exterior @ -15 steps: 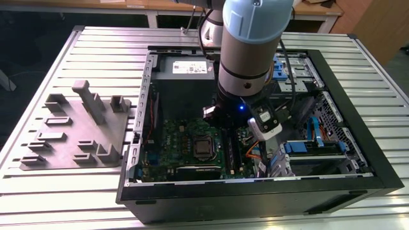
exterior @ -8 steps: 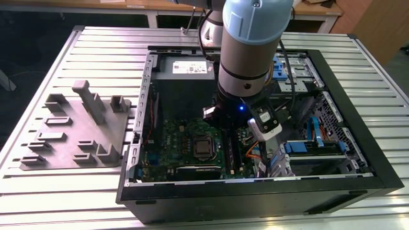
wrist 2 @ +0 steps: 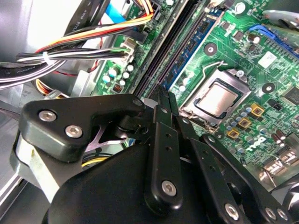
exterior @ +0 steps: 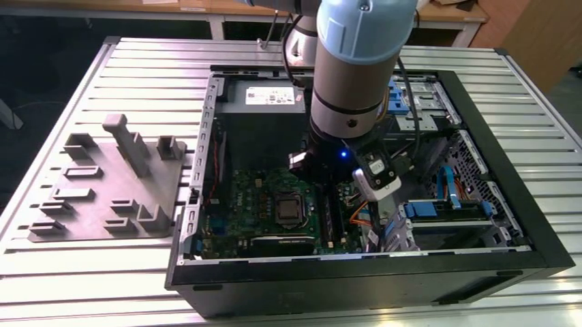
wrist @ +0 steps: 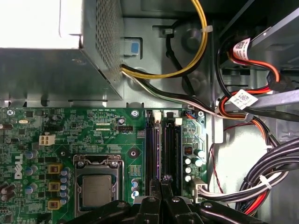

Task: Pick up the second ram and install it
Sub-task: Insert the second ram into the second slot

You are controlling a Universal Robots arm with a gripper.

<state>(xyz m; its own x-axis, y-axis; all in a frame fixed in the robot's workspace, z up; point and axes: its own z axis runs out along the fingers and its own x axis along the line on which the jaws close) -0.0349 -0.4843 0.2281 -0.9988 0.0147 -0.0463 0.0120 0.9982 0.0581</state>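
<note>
The pincer point(wrist: 161, 181) pinches the second ram point(wrist: 161, 149), a thin dark stick standing edge-up between the green board's point(wrist: 79, 126) black slots point(wrist: 150, 149). White labels point(exterior: 270, 96) mark the power supply point(exterior: 234, 102) and cables point(wrist: 268, 66).

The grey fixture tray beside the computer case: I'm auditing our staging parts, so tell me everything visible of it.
The grey fixture tray is a matte, moulded-looking slab lying flat on the ribbed metal table, to the exterior view's left of the open computer case. Low blocks and rectangular pockets stud its top, and a tall slanted fin rises near its far middle. Its near-case edge sits close to the case wall; whether they touch cannot be told.
</note>
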